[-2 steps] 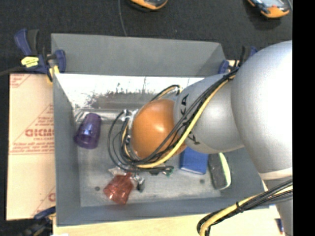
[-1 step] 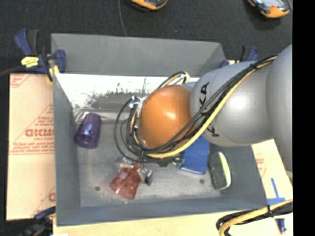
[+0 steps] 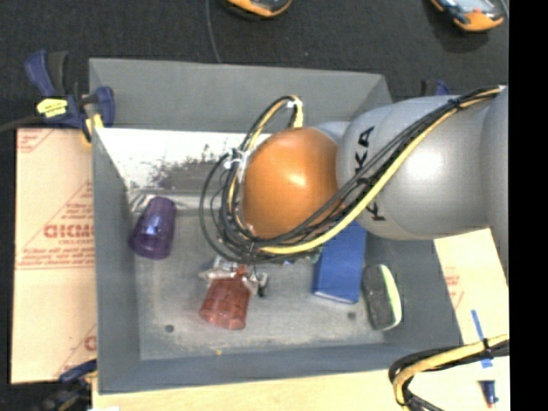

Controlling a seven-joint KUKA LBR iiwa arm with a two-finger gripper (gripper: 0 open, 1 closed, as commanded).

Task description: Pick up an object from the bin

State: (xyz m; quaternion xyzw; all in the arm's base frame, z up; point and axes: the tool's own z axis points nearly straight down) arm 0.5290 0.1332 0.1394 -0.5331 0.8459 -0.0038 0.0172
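Closest to the lens is the robot's glossy orange dome cover (image 3: 287, 182) on the wrist of the silver arm (image 3: 428, 178), with black and yellow cables (image 3: 221, 199) looped around it. Just beneath it the gripper (image 3: 235, 276) hangs low over a translucent red plastic cup (image 3: 224, 305) lying on its side on the floor of the grey metal bin (image 3: 116, 315), front and centre. The gripper is right at the cup's upper end, but I can't tell whether it is apart, together or clamped on it.

To the right lies a blue rectangular block (image 3: 341, 268), and beside that a dark oblong piece with a pale green edge (image 3: 379, 298). Well off to the left lies a translucent purple plastic cup (image 3: 154, 228).

This looks like the grasp step, descent nearly done. The next move calls for closing squarely on the cup's wall and lifting straight up, since a light cup on its side could roll away.

There is dark lettering on the arm, partly behind the cables, reading as KUKA.
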